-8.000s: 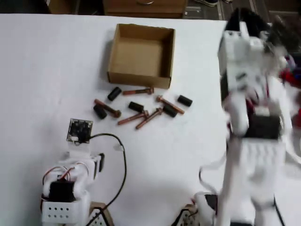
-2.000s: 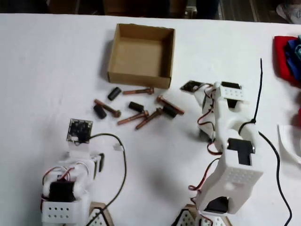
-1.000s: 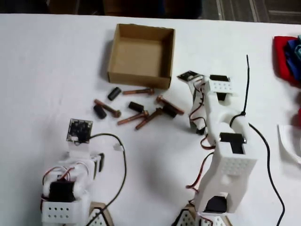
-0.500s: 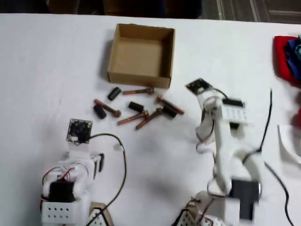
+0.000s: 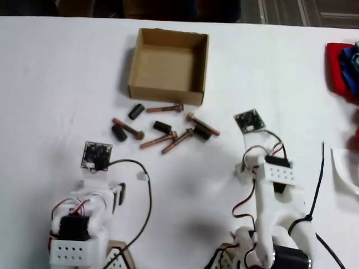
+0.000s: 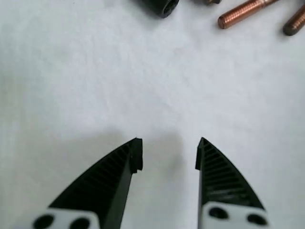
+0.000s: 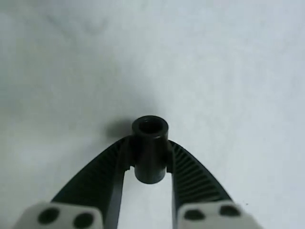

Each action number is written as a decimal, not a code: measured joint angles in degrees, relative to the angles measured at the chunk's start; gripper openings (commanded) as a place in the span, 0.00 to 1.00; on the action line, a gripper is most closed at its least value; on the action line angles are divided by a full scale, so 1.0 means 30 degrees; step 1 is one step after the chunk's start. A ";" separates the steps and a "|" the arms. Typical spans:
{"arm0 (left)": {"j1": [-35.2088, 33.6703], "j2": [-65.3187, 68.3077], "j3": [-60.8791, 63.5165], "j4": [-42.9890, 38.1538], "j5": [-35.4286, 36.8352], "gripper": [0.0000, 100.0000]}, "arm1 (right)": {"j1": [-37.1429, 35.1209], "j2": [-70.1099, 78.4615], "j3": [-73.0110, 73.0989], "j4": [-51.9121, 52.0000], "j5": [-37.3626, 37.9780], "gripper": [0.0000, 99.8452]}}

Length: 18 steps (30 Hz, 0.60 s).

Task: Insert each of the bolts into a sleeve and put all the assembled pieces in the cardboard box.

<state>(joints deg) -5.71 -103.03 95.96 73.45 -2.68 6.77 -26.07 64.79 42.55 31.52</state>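
Copper bolts (image 5: 164, 109), blk sleeves (image 5: 136, 111), brown cardboard box (image 5: 165, 94), white table (image 5: 56, 67), right pincer (image 7: 148, 160) blk w/ ribbing

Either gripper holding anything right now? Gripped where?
Right gripper holds a black sleeve, pinched across its side wall, bore end free. Left gripper open, empty.

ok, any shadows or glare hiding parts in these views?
High view: box throws a soft shadow along one wall, bolts unobscured, no glare. Right wrist view: dark shadow beside the sleeve in the right gripper. Left wrist view: faint shadow ahead of the open left gripper.
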 measured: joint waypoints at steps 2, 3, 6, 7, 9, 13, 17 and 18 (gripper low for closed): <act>0.0000 0.0000 0.0000 -0.0088 0.0000 0.21 | -0.0029 -0.0059 0.0733 -0.1114 -0.0117 0.02; 0.0000 0.0000 0.0000 -0.0498 0.0000 0.21 | -0.0029 -0.0088 0.0908 -0.1436 -0.0147 0.02; -0.0293 0.0000 0.0000 -0.2813 -0.0029 0.21 | -0.0029 -0.0088 0.0908 -0.1875 -0.0147 0.02; -0.0674 0.0000 0.0000 -0.3985 -0.0029 0.20 | -0.0029 -0.0088 0.0908 -0.1963 -0.0147 0.02; -0.1612 0.0000 0.0000 -0.6799 -0.0029 0.20 | -0.0029 -0.0088 0.0908 -0.1993 -0.0147 0.02; -0.2139 0.0000 0.0000 -1.1165 -0.0029 0.20 | -0.0029 -0.0088 0.0967 -0.1993 -0.0147 0.02; -0.2989 0.0000 0.0000 -1.1223 -0.1231 0.20 | -0.0029 -0.0088 0.0996 -0.2256 -0.0322 0.02; -0.2960 0.0000 0.0000 -1.1311 -0.1641 0.20 | -0.0029 -0.0088 0.0996 -0.2286 -0.0615 0.02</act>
<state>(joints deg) -14.59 -103.03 95.96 39.52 -7.60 6.68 -26.33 67.78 35.69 29.67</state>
